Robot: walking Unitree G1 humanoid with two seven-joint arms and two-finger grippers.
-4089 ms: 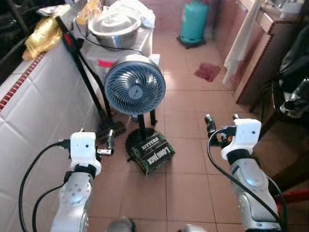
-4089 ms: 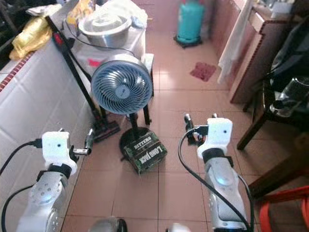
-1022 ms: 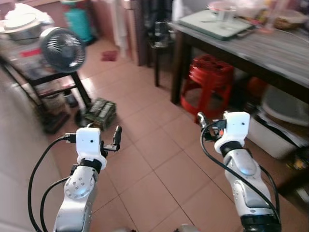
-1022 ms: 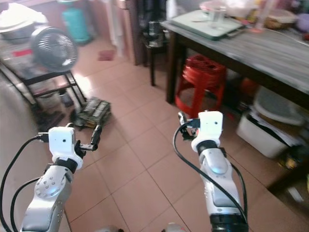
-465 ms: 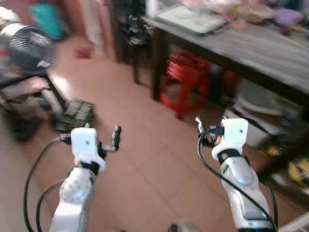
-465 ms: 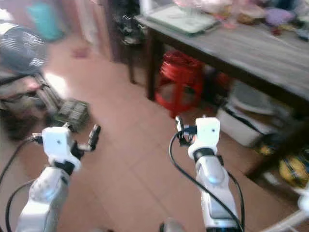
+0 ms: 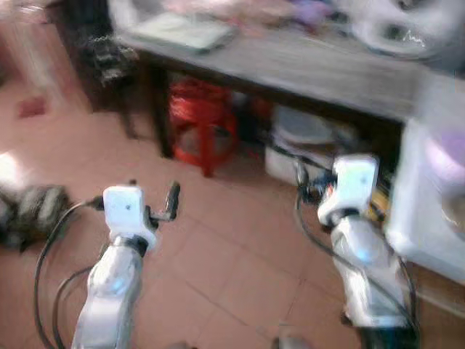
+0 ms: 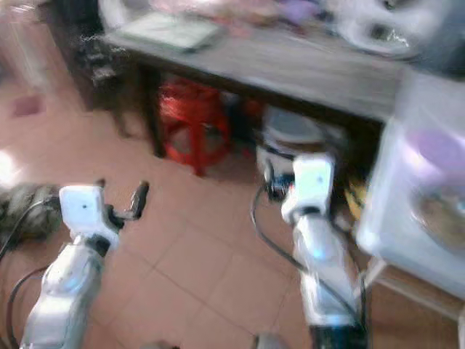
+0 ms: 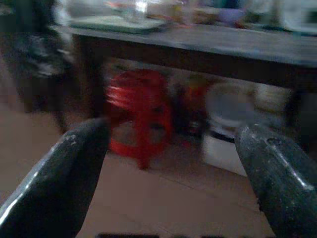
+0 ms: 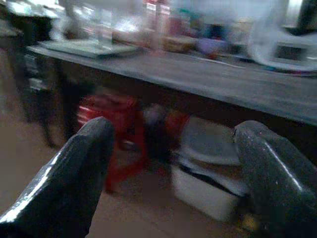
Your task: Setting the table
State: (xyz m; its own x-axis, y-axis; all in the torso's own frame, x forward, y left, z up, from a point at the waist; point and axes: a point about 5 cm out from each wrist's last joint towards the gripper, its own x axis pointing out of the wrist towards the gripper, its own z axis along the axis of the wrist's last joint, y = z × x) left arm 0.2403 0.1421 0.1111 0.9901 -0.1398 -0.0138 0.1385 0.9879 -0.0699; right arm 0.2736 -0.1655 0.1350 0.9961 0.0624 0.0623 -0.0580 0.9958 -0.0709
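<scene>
A long dark table [image 7: 305, 69] with a grey top runs across the far side, blurred. On it lie a pale green tray [image 7: 182, 30], several blurred items and a white object [image 7: 399, 25] at the right end. Both arms are raised in front of me over the tiled floor, short of the table. My left gripper [image 7: 156, 193] is open and holds nothing; in the left wrist view its fingers [image 9: 74, 163] stand wide apart. My right gripper [image 7: 312, 178] is open and empty too, with its fingers [image 10: 84, 163] spread in the right wrist view.
A red stool [image 7: 200, 120] and a white tub [image 7: 305, 131] stand under the table. A white plastic table stands close on the right. A dark crate [image 7: 33, 211] lies on the floor at the far left. Bare tiles lie between me and the dark table.
The camera has swung right: the fan has left view, the crate slid to the left edge, and the dark table and the white table came closer. Both grippers stay open and empty.
</scene>
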